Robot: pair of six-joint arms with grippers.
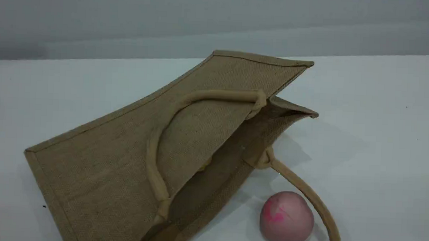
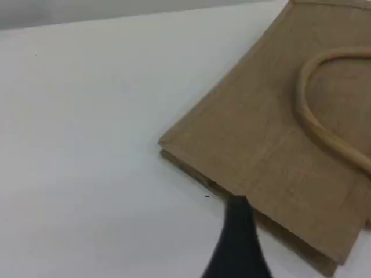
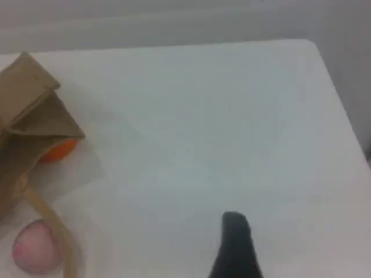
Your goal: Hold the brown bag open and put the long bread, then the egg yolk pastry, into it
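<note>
brown bag (image 2: 272,145) just beyond left jaws.

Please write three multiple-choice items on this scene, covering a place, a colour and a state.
1. Where is the pink ball?
A. inside the bag
B. on the table beside the bag's mouth
C. on top of the bag

2. What colour are the brown bag's handles?
A. beige
B. black
C. red

3. How is the bag placed?
A. standing upright
B. hanging from a gripper
C. lying on its side

Answers: 1 B, the ball sits on the white table by the opening; 2 A, both rope handles look beige; 3 C, its broad face points up, mouth slightly agape.
</note>
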